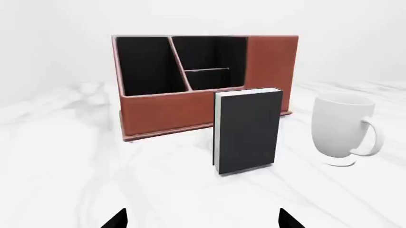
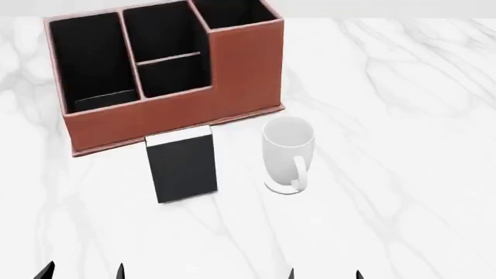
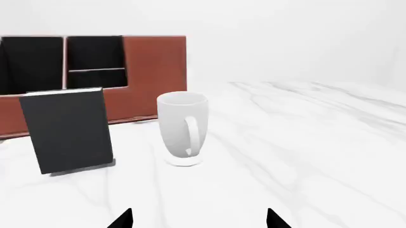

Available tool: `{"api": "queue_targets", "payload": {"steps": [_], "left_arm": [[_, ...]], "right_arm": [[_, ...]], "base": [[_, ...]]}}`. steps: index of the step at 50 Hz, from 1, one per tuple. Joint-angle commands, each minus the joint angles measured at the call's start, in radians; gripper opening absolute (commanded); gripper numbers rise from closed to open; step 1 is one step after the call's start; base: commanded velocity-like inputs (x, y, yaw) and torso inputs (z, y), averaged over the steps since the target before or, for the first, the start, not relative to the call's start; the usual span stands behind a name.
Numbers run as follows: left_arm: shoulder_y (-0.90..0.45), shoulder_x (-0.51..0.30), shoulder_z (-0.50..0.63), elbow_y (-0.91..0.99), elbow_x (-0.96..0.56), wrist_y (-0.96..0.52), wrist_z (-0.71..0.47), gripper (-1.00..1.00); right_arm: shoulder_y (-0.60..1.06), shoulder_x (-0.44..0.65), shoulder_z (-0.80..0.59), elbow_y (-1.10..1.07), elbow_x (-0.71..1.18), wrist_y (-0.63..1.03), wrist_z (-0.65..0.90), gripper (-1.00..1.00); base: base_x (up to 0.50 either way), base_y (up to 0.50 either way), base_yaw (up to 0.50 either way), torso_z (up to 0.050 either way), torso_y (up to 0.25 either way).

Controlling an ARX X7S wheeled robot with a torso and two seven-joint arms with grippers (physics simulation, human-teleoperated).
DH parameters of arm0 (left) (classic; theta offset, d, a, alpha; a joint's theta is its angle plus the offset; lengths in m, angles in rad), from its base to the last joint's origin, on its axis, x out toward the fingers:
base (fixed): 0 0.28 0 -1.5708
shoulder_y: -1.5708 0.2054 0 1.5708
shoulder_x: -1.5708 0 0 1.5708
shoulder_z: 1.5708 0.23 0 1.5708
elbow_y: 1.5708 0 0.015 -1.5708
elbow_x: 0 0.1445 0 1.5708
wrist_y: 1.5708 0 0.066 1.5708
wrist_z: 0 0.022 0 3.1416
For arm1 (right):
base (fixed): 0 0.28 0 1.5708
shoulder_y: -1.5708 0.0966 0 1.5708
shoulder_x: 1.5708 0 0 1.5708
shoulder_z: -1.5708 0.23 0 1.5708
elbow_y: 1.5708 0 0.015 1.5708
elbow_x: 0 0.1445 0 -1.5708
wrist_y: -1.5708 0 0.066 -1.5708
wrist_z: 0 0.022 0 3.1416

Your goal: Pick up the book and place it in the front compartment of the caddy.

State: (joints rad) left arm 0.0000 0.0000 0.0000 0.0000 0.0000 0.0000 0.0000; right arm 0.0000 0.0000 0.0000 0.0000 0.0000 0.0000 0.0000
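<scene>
The black book (image 2: 183, 167) stands upright on the white marble table, just in front of the reddish-brown caddy (image 2: 232, 87). In the left wrist view the book (image 1: 247, 130) shows its white page edge on one side, with the caddy (image 1: 165, 116) behind it. The right wrist view has the book (image 3: 68, 129) and caddy (image 3: 155, 71) too. My left gripper (image 2: 82, 272) is open near the table's front edge, well short of the book, fingertips wide apart (image 1: 201, 219). My right gripper (image 2: 323, 274) is also open and holds nothing (image 3: 198, 219).
A white mug (image 2: 287, 154) stands upright just right of the book, handle toward me; it also shows in the wrist views (image 1: 343, 130) (image 3: 182, 127). The caddy's black-lined compartments are split by thin dividers, with a taller end at the right.
</scene>
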Motion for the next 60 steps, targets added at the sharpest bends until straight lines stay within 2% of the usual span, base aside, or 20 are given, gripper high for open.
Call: {"api": "queue_targets", "payload": {"steps": [1,9,10,12,17,29,35,45,55,57,60], "left_arm": [[0.003,-0.015,0.018,0.010,-0.024,-0.011,-0.015,1.00],[0.003,-0.036,0.041,0.013,-0.039,-0.028,-0.049,1.00],[0.003,-0.009,0.009,0.000,-0.010,0.000,-0.019,1.00],[0.001,-0.017,0.010,0.022,-0.019,-0.043,-0.029,1.00],[0.013,-0.037,0.014,0.148,-0.053,-0.098,-0.050,1.00],[0.063,-0.072,0.061,0.590,-0.011,-0.292,-0.116,1.00],[0.066,-0.082,0.072,0.722,-0.010,-0.374,-0.133,1.00],[0.070,-0.089,0.066,0.832,-0.028,-0.409,-0.163,1.00],[0.066,-0.091,0.004,0.937,-0.069,-0.457,-0.207,1.00],[0.104,-0.091,0.001,0.891,-0.066,-0.367,-0.207,1.00],[0.108,-0.093,-0.005,0.900,-0.071,-0.364,-0.214,1.00]], "right_arm": [[0.002,0.017,-0.027,0.006,-0.007,0.006,0.028,1.00],[0.007,0.037,-0.043,0.016,-0.007,0.020,0.070,1.00],[0.006,0.012,-0.011,0.015,-0.032,0.000,0.040,1.00],[0.003,0.016,-0.011,-0.011,-0.024,0.031,0.051,1.00],[-0.006,0.035,-0.018,-0.140,-0.001,0.089,0.078,1.00],[-0.012,0.064,-0.068,-0.591,0.008,0.312,0.106,1.00],[0.001,0.077,-0.072,-0.746,0.022,0.405,0.117,1.00],[0.022,0.094,-0.075,-0.876,0.037,0.493,0.135,1.00],[0.034,0.109,-0.052,-0.947,0.059,0.532,0.157,1.00],[0.037,0.112,-0.051,-0.958,0.062,0.541,0.161,1.00],[0.044,0.116,-0.051,-0.983,0.066,0.563,0.168,1.00]], "base": [[0.00,0.00,0.00,0.000,0.000],[0.00,0.00,0.00,0.000,0.000],[0.00,0.00,0.00,0.000,0.000],[0.00,0.00,0.00,0.000,0.000],[0.00,0.00,0.00,0.000,0.000],[0.00,0.00,0.00,0.000,0.000],[0.00,0.00,0.00,0.000,0.000],[0.00,0.00,0.00,0.000,0.000],[0.00,0.00,0.00,0.000,0.000],[0.00,0.00,0.00,0.000,0.000],[0.00,0.00,0.00,0.000,0.000]]}}
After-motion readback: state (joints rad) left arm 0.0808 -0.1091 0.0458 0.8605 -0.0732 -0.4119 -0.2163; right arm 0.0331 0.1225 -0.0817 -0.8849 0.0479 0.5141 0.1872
